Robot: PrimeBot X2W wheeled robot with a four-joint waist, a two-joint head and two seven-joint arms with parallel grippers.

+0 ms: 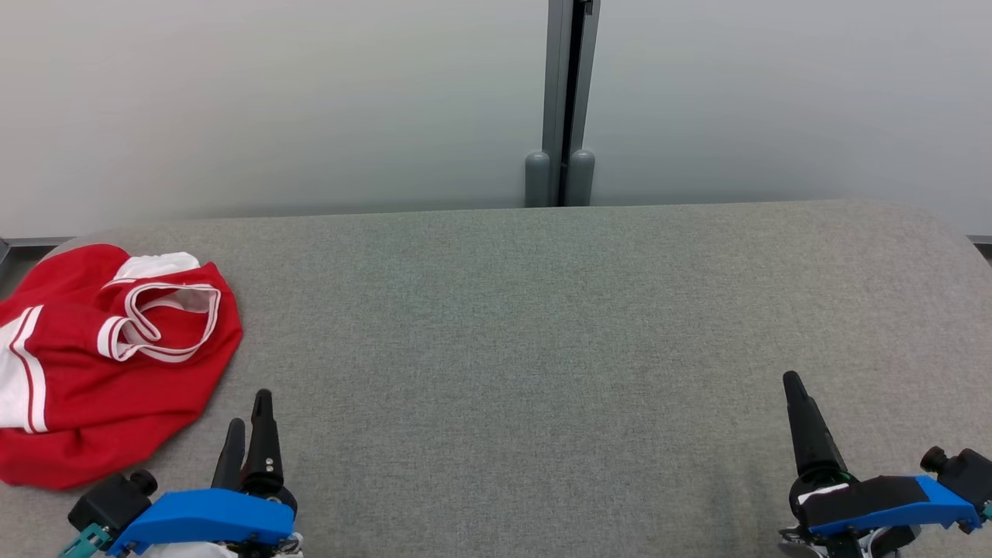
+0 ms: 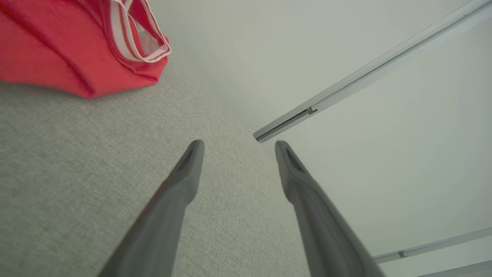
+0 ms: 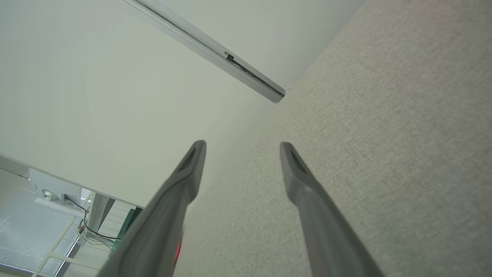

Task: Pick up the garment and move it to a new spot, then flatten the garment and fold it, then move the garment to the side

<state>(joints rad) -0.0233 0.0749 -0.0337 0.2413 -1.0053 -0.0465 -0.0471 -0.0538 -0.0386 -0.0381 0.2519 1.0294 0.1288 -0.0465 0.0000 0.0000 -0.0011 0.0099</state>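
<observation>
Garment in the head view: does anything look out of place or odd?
The red-and-white garment lies bunched in a heap at the left end of the grey surface, its trim twisted, not flat. The left pincer and right pincer are open, holding nothing. Nothing looks damaged or spilled.

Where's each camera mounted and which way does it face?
Head: on the head, facing forward and down at the table, garment at left; left gripper and right gripper at bottom.
Left wrist: on the left arm, facing along its open fingers over table to wall; garment upper left.
Right wrist: on the right arm, facing along its open fingers at table and wall.
Shared: all show the wall post; head and left wrist both show the garment.
</observation>
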